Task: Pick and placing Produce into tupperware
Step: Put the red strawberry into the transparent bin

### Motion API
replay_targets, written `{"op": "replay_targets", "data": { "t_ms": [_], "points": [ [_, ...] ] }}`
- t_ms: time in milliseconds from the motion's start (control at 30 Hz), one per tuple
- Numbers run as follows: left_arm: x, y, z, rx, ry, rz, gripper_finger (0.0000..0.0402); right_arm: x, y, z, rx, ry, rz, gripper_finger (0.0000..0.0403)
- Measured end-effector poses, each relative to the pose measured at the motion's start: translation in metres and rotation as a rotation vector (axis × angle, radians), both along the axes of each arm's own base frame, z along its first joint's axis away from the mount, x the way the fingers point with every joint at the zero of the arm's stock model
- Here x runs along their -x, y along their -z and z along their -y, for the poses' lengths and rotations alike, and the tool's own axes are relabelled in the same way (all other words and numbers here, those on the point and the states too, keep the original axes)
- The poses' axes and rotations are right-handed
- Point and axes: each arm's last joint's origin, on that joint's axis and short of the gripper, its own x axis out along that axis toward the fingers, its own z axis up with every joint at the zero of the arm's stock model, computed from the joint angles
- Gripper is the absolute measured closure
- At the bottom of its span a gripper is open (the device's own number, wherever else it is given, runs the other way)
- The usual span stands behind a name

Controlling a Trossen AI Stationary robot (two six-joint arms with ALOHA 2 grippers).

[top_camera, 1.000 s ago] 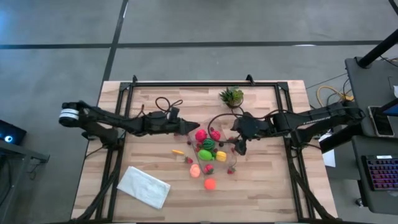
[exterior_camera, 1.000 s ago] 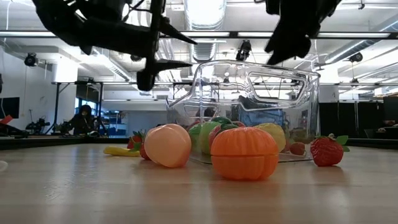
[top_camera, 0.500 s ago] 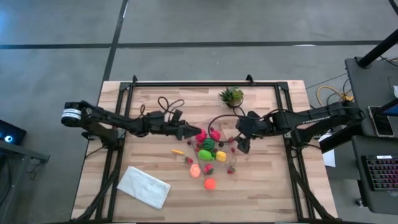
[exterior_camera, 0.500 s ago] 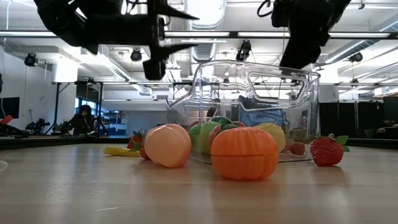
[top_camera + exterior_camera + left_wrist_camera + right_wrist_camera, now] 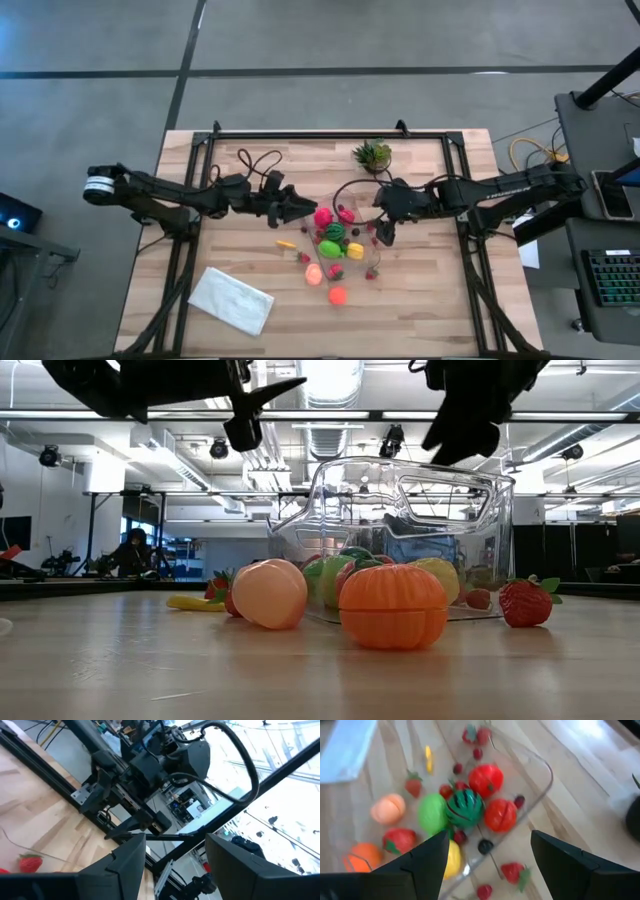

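The clear tupperware (image 5: 345, 245) stands at the table's middle. It holds a red fruit (image 5: 485, 780), a striped dark green one (image 5: 464, 807), a lime green one (image 5: 432, 815) and a yellow one (image 5: 451, 860). Outside it, toward the near edge, a peach piece (image 5: 313, 274) and an orange piece (image 5: 338, 295) lie on the table, with small strawberries (image 5: 525, 603) scattered around. My left gripper (image 5: 300, 207) hangs open and empty, high off the tupperware's left side. My right gripper (image 5: 490, 865) hovers open and empty above the tupperware's right end, slanting down.
A spiky green potted plant (image 5: 372, 155) stands at the far edge. A white folded cloth (image 5: 232, 300) lies near the front left corner. A small yellow banana (image 5: 287, 244) rests left of the tupperware. Black cables (image 5: 262, 163) loop over my left arm.
My left gripper has risen well above the tupperware and tipped its fingers upward. It stays open and empty.
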Motion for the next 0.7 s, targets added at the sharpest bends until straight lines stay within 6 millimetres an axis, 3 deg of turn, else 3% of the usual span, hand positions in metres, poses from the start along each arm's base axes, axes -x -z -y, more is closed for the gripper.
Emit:
{"op": "replay_targets", "data": {
  "t_ms": [333, 467, 567, 700],
  "points": [
    [0.003, -0.006, 0.0, -0.024, -0.006, 0.02, 0.021, -0.011, -0.013, -0.001, -0.023, 0.008, 0.178, 0.0131],
    [0.003, -0.007, 0.0, -0.03, -0.007, 0.025, 0.021, -0.013, -0.015, 0.002, -0.053, 0.154, 0.23, 0.0138],
    [0.003, -0.007, 0.0, -0.03, -0.008, 0.025, 0.021, -0.011, -0.011, 0.015, -0.128, 0.216, 0.192, 0.0144],
    [0.003, -0.007, 0.0, -0.03, -0.008, 0.026, 0.021, -0.01, -0.002, 0.027, -0.194, 0.138, 0.088, 0.015]
  ]
}}
